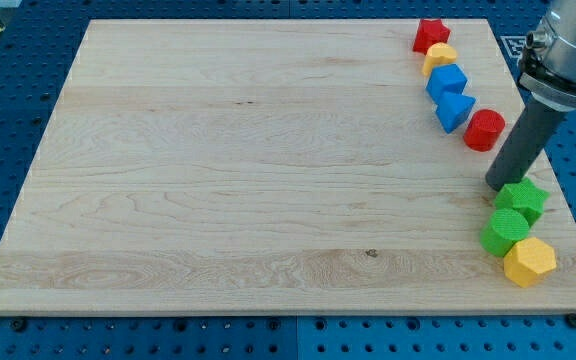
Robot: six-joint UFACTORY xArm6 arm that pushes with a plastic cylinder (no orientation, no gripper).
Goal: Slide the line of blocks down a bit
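1. Tip (499, 186) resting on the board (248, 170) at the view's right edge, just above the green star (523, 200), seemingly touching or nearly touching it; no jaws here, just a bare rod holding nothing.
2. Sitting between two groups: red cylinder (485, 131) close by to the upper left, three blocks directly below.
3. Lower group running down the right edge: green star, green cylinder (505, 232), yellow hexagon (529, 262), each touching the next.
4. Upper line slanting from the top right corner: red star (431, 35), yellow block (440, 58) (shape unclear), blue cube (447, 81), blue triangle (454, 110), then the red cylinder, packed closely.
5. Likely handling: small, rigid, light pieces, sliding easily on smooth wood; nothing fragile.
6. Judging contact: pushing only, no grasp possible; pressing on the topmost face of a line and driving along its axis looking best.
7. Risking: a chain of loose blocks buckling sideways or fanning out under an off-centre push; yellow hexagon already lying near the board's bottom edge, leaving little room.
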